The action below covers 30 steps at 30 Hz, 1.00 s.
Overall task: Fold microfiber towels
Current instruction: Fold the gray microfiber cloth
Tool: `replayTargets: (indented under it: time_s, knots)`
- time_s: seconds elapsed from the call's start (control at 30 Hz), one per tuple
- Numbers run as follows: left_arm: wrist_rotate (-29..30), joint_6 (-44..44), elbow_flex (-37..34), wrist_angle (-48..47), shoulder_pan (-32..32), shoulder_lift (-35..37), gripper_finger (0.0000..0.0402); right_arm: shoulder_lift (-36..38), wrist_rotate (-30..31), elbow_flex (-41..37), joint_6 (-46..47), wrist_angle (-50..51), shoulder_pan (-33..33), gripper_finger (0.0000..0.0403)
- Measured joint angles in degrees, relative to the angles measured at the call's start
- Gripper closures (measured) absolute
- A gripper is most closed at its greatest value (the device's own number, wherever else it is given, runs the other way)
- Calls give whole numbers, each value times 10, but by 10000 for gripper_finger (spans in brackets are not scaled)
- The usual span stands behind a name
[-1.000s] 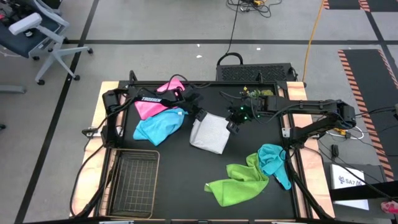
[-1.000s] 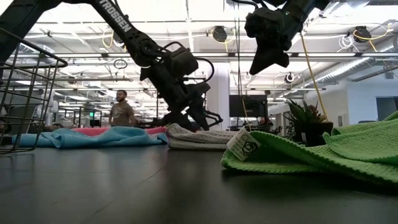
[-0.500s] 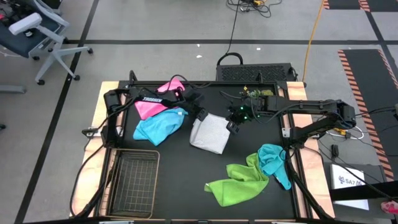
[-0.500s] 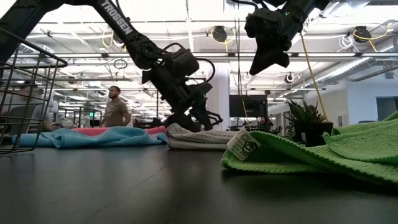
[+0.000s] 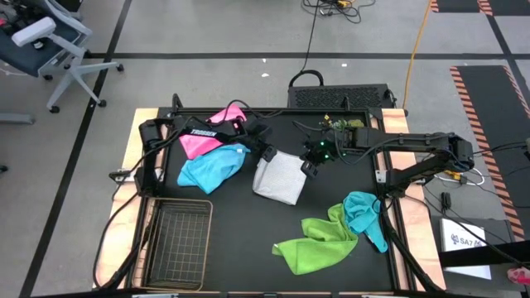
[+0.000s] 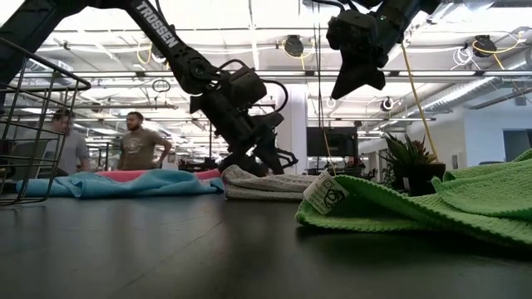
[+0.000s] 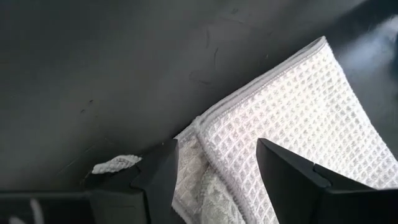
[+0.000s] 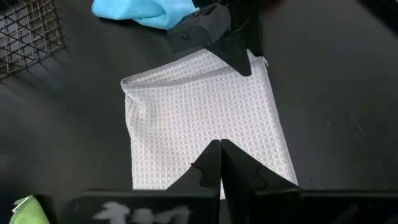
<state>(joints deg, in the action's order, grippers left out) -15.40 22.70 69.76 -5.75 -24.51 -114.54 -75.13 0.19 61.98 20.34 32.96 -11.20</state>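
White towel folded at mid-table

Left gripper [image 5: 267, 155] is down at the white towel [image 5: 279, 178]'s corner, fingers spread astride its edge, not pinching. Right gripper [image 5: 311, 168] hangs above the towel's other side, fingers closed, empty.

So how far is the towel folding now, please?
Done: the grey-white towel looks folded into a neat rectangle. In hand: the left claw is open at one corner of it, low on the table; the right claw is shut and raised above. Left: the pink towel, light blue towel, lime green towel and teal towel lie crumpled.
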Motion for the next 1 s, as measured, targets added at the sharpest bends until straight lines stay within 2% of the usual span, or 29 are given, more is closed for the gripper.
replayTargets:
  time_s: [0.23, 0.43, 0.77, 0.87, 1.0]
  knots:
    - [26, 0, 0, -7, 2, 0, 183, 0, 0, 0, 0, 0, 0, 403]
    - [1, 17, 0, 3, -1, 0, 183, 0, 0, 0, 0, 0, 0, 403]
    - [5, 21, 0, 3, 3, 1, 186, 0, 0, 0, 0, 0, 0, 403]
    - [6, 22, 0, 3, 3, 1, 210, 0, 0, 0, 0, 0, 0, 403]
    - [7, 23, 0, 4, 3, 1, 272, 0, 2, 0, 0, 1, 0, 403]
